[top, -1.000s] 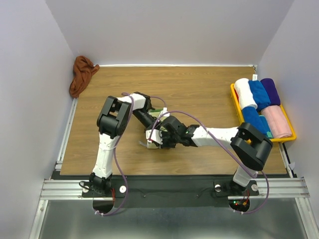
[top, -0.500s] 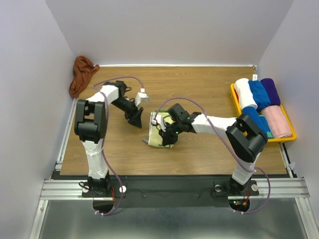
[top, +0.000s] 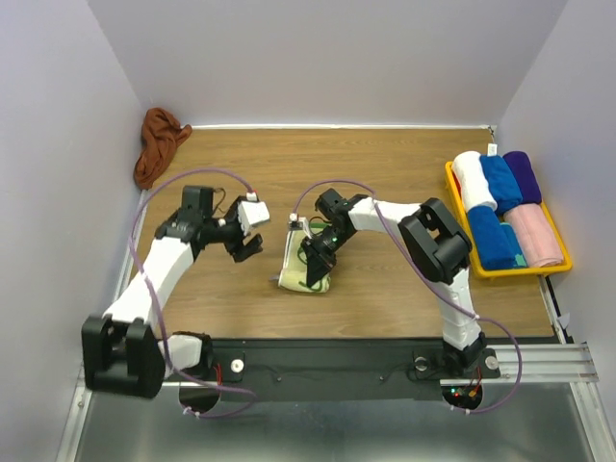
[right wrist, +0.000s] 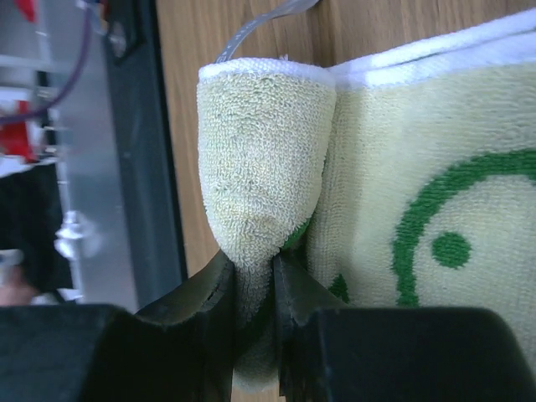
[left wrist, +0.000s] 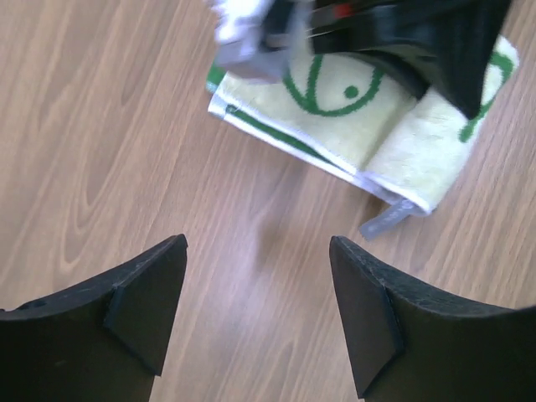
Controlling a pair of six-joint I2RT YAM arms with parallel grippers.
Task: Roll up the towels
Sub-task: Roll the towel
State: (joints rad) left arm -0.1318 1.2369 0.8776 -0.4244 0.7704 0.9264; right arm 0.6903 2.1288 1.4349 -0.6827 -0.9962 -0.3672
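The cream towel (top: 293, 277) with green patterns lies mid-table, partly rolled along one edge. My right gripper (top: 316, 258) is shut on that rolled edge; in the right wrist view the fingers pinch the cream towel's roll (right wrist: 260, 159) at the right gripper (right wrist: 253, 270). My left gripper (top: 245, 246) hovers to the left of the towel, open and empty. In the left wrist view the left gripper (left wrist: 258, 244) has bare wood between its fingers, with the cream towel (left wrist: 368, 134) ahead of it. The rust-brown towel (top: 158, 144) lies crumpled at the far left corner.
A yellow tray (top: 450, 185) at the right edge holds rolled white, blue, purple and pink towels. Walls close in the table on the left, back and right. A metal rail runs along the near edge (top: 337, 361).
My left arm has swung left, away from the cream towel, and its gripper has opened. My right gripper has turned almost in place, still pinching the roll.
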